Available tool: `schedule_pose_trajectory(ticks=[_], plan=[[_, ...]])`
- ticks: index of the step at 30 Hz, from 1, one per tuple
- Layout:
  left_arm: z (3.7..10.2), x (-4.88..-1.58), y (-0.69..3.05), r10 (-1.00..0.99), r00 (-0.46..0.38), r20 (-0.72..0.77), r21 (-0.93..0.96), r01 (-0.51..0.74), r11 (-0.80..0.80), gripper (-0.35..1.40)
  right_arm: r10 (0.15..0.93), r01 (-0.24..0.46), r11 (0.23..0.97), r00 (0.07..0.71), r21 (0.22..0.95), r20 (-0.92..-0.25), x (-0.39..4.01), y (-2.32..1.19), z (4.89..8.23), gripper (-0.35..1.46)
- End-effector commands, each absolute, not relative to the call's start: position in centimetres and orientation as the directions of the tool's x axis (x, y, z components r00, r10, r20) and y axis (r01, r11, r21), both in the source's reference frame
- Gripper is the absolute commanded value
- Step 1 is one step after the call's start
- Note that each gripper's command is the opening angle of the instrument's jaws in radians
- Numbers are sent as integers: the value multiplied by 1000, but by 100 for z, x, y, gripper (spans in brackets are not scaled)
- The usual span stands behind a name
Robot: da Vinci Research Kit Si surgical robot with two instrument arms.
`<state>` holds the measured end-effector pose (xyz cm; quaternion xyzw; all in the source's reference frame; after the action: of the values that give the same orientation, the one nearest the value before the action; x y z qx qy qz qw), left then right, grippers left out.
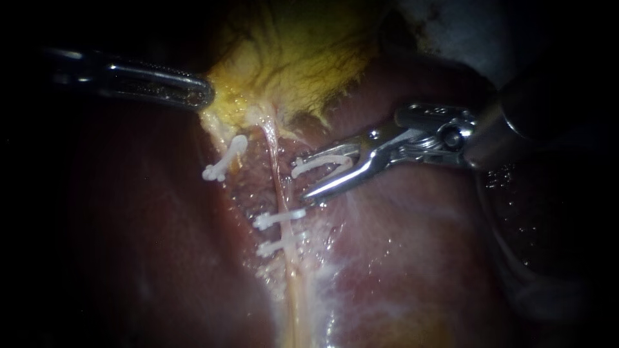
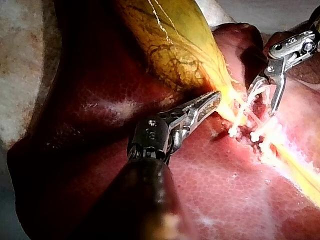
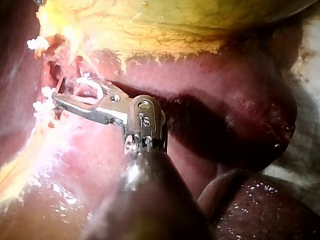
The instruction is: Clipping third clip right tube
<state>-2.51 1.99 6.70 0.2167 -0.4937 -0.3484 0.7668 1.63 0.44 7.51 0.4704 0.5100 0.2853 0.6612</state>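
Tube check: right tube [image 1: 278, 174] = thin pale glossy cord, runs from the yellow gallbladder [image 1: 296, 58] neck down the middle of the endoscope view over a wet, pebbly pink bed. Two white plastic clips sit across it low down: upper set clip [image 1: 279, 218] and lower set clip [image 1: 276, 247]. Both are straight bars w/ knobby ends, close together, approx parallel.

Loaded clip [image 1: 320, 164] is white, an open V w/ curved legs. It sits higher up, just beside the tube on the side of the right instrument [image 1: 302, 177]. Clip tips are near the tube; can't tell if they reach around it.

Right instrument is shiny metal w/ hinge pin showing and a dark shaft. Its jaws stand apart in a V w/ a clip leg seated against each jaw, so they hold the loaded clip from both sides. Right wrist view shows the same: white loop btwn slim spread jaws, over raw pink tissue.

Far clip [image 1: 222, 162], white, tilted, w/ a bulbous end, lies well apart across the bed by the frayed yellow edge. What it grips isn't clear.

Left instrument [image 1: 205, 93] has long ridged metal jaws lying together, tips pinching the yellow gallbladder edge. Gallbladder surface is yellow-green w/ dark branching veins, ragged and fatty at the neck.

Liver [image 1: 142, 225] lies all around: smooth, dark red, wet sheen, fine mottled grain in the left wrist view.
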Motion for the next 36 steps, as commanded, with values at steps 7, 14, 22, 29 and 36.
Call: schedule_pose_trajectory(ticks=[7,14,22,29,36], plan=[[671,-252,198,-748,271,606,677,318,664,-35,897,130,333,260,934,-356,181,45,753,54],[671,-252,198,-748,271,606,677,318,664,-35,911,174,295,247,940,-332,197,44,755,54],[671,-252,198,-748,271,606,677,318,664,-35,946,199,236,176,951,-272,207,38,747,54],[671,-251,198,-748,271,606,677,317,664,-35,949,201,228,173,953,-263,215,31,734,53],[671,-251,198,-748,271,606,677,317,664,-35,946,215,218,192,952,-260,217,30,721,49]])
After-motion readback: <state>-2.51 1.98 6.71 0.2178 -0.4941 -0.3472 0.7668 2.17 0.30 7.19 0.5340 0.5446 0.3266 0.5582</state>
